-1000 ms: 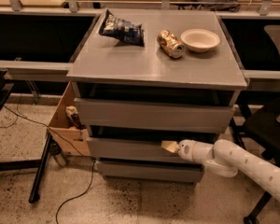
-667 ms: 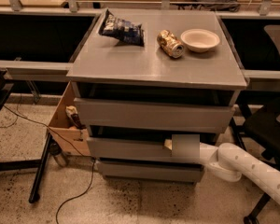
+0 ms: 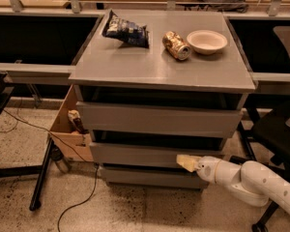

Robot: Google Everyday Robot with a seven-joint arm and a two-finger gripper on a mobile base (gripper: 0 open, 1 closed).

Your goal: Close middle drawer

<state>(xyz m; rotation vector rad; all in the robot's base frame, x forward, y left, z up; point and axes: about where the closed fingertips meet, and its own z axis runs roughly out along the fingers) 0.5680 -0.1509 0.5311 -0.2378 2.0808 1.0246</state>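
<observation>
The grey cabinet [image 3: 159, 71] has three drawer fronts. The middle drawer [image 3: 135, 154] is the medium-height grey panel between the taller top front [image 3: 154, 120] and the thin bottom front [image 3: 145, 177]. It sticks out a little, with a dark gap above it. My gripper [image 3: 186, 162] comes in from the lower right on a white arm [image 3: 251, 180]. Its tan tip is near the right part of the middle drawer's front, and its fingers look shut and empty.
On the cabinet top lie a dark chip bag [image 3: 125, 30], a crushed can [image 3: 176, 45] and a white bowl [image 3: 207, 41]. A cardboard box [image 3: 67, 127] and a black stand leg [image 3: 41, 178] are at the left. A black chair [image 3: 280, 129] is at the right.
My gripper tip has shifted slightly right and lower along the middle drawer's front and moved away from it. The things on the cabinet top have not moved.
</observation>
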